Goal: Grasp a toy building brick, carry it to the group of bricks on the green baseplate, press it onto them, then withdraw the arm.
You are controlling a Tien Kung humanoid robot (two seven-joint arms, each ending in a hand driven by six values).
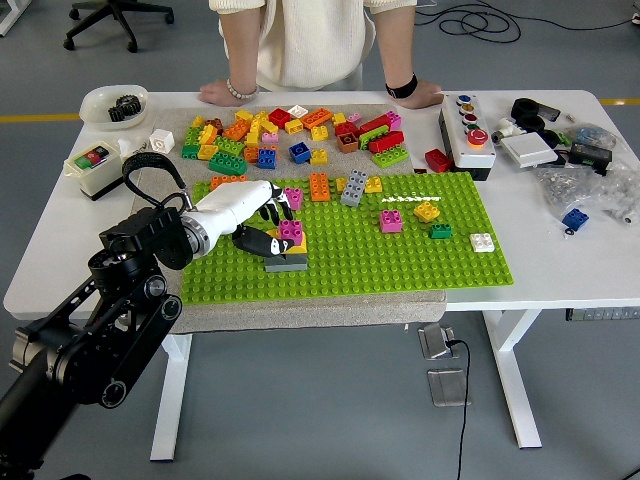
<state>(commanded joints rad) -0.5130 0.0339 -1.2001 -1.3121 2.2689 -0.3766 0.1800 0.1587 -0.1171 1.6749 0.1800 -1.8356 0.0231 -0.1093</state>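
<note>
White tabletop (60, 270) fills the middle of the frame. A grey mat (300, 305) lies across its centre-left, carrying the green baseplate (400, 262) and, toward the top, a loose heap of bricks (290, 130). At upper left sit a white bowl (112, 105) and a button box (93, 166); at upper right a control box (468, 132), a red brick (436, 160), plastic bags (590, 185).

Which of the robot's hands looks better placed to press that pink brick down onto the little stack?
The left hand: it already sits at the pink brick atop the stack on the green baseplate. No right arm is in view.
</note>
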